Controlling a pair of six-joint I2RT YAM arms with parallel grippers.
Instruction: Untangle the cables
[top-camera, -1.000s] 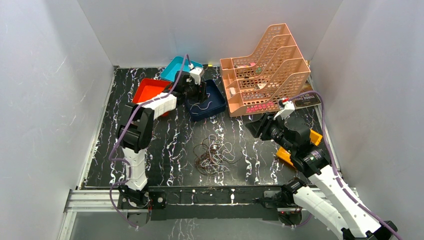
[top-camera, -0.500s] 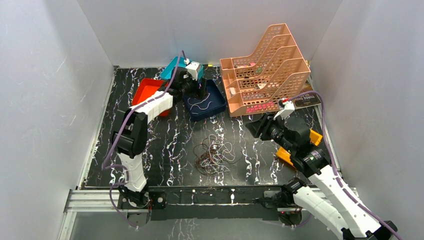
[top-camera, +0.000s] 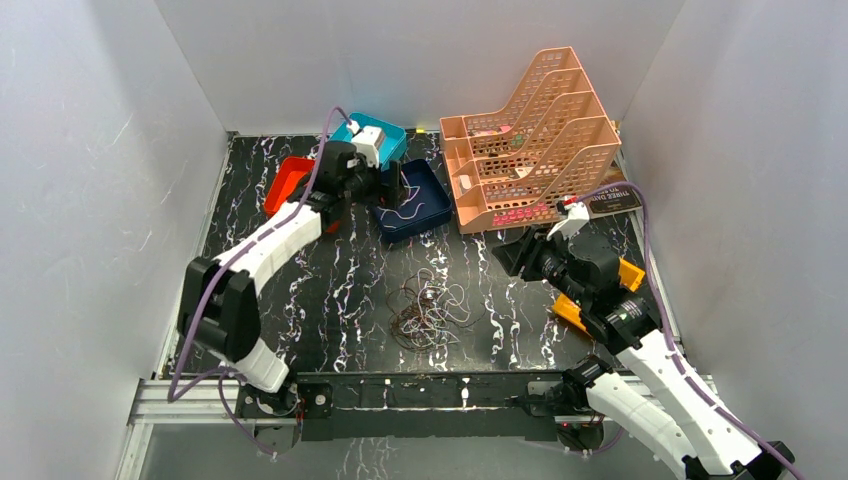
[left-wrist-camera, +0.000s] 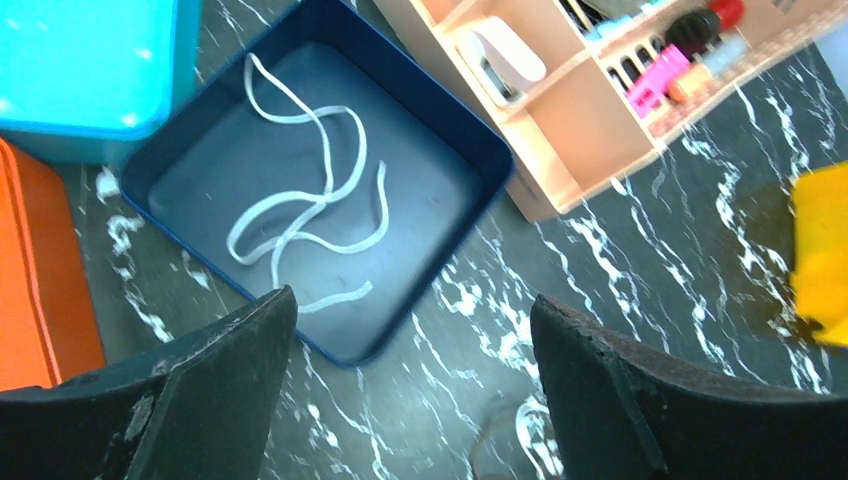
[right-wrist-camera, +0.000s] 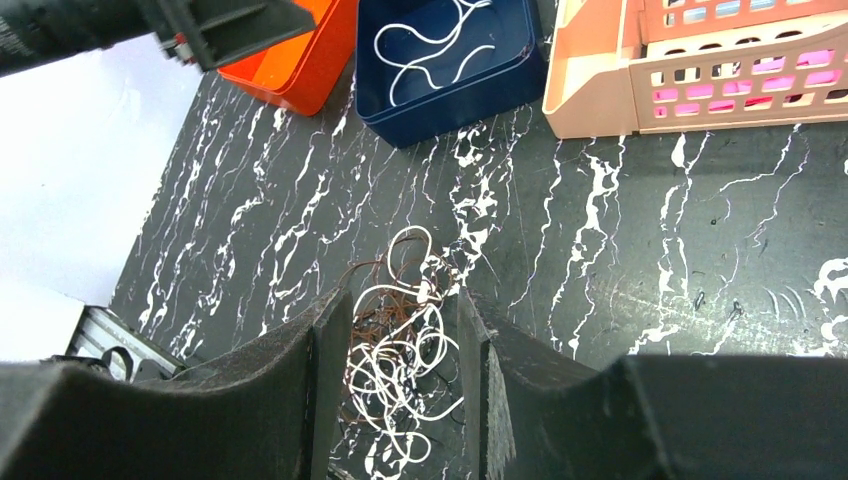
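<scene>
Left gripper (left-wrist-camera: 410, 320) had just spread its jaws wide above the navy tray (left-wrist-camera: 420, 190) and drawn off toward the tray's left side. One whitish strand (left-wrist-camera: 300, 205) lay loose inside, so I judged one cable sorted. The remaining cables (top-camera: 430, 310) sat well nearer me than the tray, a loose nest of whitish, brown and dark loops, much crossed. Right gripper (right-wrist-camera: 400, 300) hung off to their right, jaws partly apart, empty.

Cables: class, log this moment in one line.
left tool: open at navy tray; white cable: in tray; tangle: mid-table; right tool: open
</scene>
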